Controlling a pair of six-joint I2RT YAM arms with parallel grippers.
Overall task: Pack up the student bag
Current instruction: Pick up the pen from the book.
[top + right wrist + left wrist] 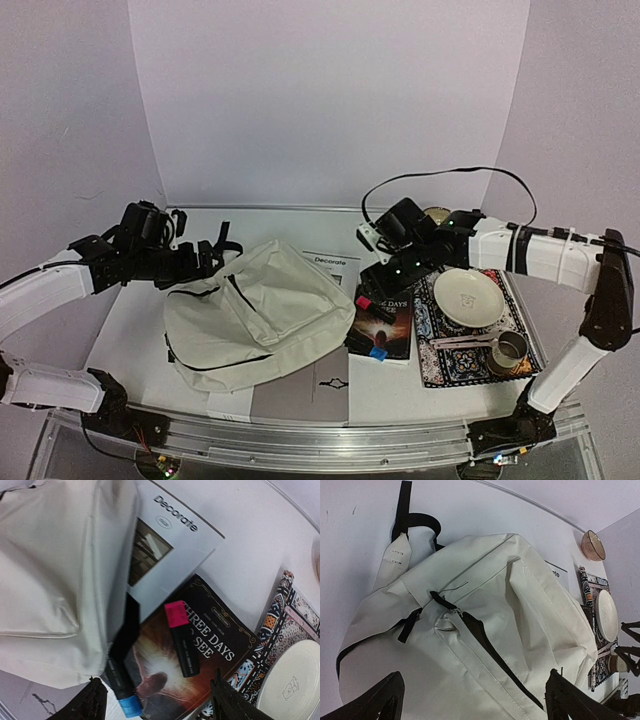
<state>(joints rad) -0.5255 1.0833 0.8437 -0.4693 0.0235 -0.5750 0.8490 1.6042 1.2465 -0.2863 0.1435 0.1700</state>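
The student bag is a cream fabric backpack with black straps, lying flat at centre left. In the left wrist view the bag fills the frame and its black zipper is partly open. My left gripper is open and empty above the bag's top end. My right gripper is open and empty, hovering over a dark book titled "Three Days to See". A pink-capped marker lies on the book. A blue-capped marker lies at the book's left edge, beside the bag.
A "Decorate" magazine lies partly under the bag and the book. A patterned mat at right holds a white plate and a metal cup. A small bowl stands at the back. White paper lies near the front.
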